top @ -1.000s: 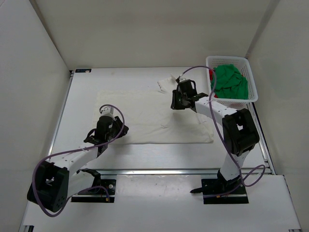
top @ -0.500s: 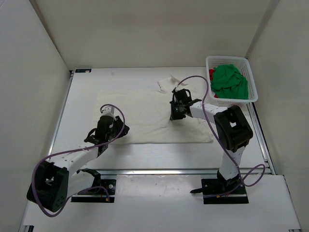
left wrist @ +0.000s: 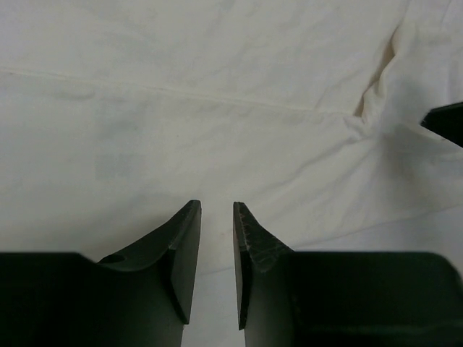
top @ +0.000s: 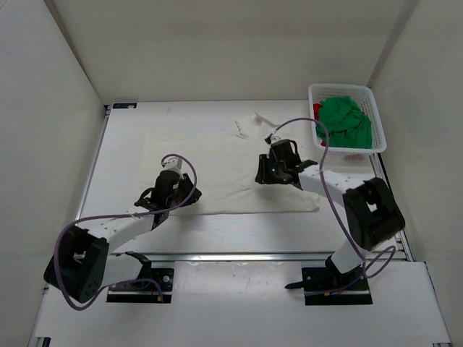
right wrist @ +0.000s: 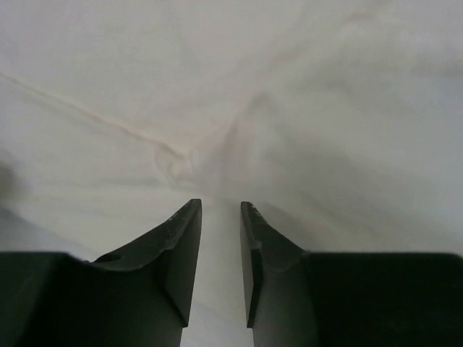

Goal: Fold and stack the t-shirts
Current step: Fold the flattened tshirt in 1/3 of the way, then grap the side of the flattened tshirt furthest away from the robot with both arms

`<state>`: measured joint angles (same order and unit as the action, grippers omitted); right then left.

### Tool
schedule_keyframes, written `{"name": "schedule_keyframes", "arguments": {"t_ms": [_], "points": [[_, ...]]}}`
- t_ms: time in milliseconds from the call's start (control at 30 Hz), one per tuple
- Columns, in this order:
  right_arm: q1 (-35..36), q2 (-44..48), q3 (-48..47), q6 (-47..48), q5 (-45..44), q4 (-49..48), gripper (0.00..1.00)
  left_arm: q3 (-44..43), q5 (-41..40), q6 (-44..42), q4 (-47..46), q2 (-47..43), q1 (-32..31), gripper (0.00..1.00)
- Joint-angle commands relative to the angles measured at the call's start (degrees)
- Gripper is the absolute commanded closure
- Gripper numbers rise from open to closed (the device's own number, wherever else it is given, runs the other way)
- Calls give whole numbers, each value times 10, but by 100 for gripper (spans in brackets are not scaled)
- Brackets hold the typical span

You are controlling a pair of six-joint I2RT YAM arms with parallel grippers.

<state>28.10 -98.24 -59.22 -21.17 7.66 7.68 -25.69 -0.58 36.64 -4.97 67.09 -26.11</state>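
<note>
Three shirts are in view. The cream-white shirt (top: 217, 173) lies spread flat on the bench (top: 123, 166), its long axis running left to right across the middle. A rumpled flap sticks out from its far edge toward the back wall. I cannot tell which end is the neck.

The one white mesh basket (top: 340, 86) stands at the far right corner of the bench, just beyond the cream shirt's right end. It holds the other two shirts. The green shirt (top: 343, 123) is heaped on top and fills most of it. Only a sliver of the red shirt (top: 317, 110) shows at the basket's left side.

The left hand (left wrist: 217, 206) hangs low over the near left part of the cream shirt, close to its near edge. Its jaws are parted by a narrow gap with nothing between them. The right hand (right wrist: 221, 204) is low over the right half of the same shirt, above a small pucker in the cloth. Its jaws are likewise slightly apart and released.
</note>
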Motion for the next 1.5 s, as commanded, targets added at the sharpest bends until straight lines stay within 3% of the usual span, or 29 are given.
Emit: {"name": "schedule_keyframes", "arguments": {"t_ms": [0,167,267,433,600,733,800,867,1000,1133,1167,1233,1300,1467], "points": [[-4,91,87,-26,15,-45,75,-25,31,10,-21,28,-19,65],[4,101,168,-25,10,-35,99,-71,24,-1,-1,109,-45,79],[9,104,195,-24,-9,-28,100,-57,47,0,2,130,-22,80],[20,160,271,-41,-12,-34,100,36,53,7,14,86,7,81],[49,225,356,-65,1,-21,100,105,11,52,73,-17,-60,83],[44,251,366,-68,15,-5,100,133,15,87,88,-85,-70,84],[38,258,318,-52,18,19,96,107,8,74,121,-111,-57,83],[28,277,277,-41,23,34,84,27,7,41,132,-105,-43,80],[-11,256,165,-34,42,17,72,-101,20,-3,116,-2,30,75],[-49,106,-14,23,14,28,92,-229,54,-1,107,147,112,75],[-54,62,-46,46,1,31,92,-257,61,4,102,179,120,73],[-69,-14,-166,74,-38,54,87,-303,52,-3,119,220,150,71],[-81,-105,-265,101,-49,87,71,-361,49,-22,139,260,171,72],[-86,-253,-506,185,-102,175,62,-411,37,-53,162,315,222,68]]}}
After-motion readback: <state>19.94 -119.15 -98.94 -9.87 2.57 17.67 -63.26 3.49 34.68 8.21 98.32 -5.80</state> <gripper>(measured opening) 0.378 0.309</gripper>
